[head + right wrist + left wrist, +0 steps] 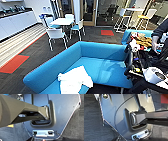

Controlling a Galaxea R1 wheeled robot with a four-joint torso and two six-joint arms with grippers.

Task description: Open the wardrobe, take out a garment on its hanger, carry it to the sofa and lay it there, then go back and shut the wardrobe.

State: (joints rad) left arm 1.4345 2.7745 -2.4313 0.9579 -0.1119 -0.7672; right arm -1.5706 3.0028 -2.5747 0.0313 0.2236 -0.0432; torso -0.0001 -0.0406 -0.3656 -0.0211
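The white T-shirt [75, 80] lies crumpled on the near left end of the blue sofa [100, 53] seat, spilling toward the front edge; judged from this, the laying step looks done. The hanger cannot be made out under the cloth. The shirt is thin, soft and light, so it would sag and slide if lifted by the fabric; the hanger hook would be the surer place to take hold. Whether either gripper is spread or pressed together cannot be told from the wrist views. A person's hand [155, 43] shows at the far right, and white chairs [57, 34] stand around a table [62, 21] beyond the sofa.
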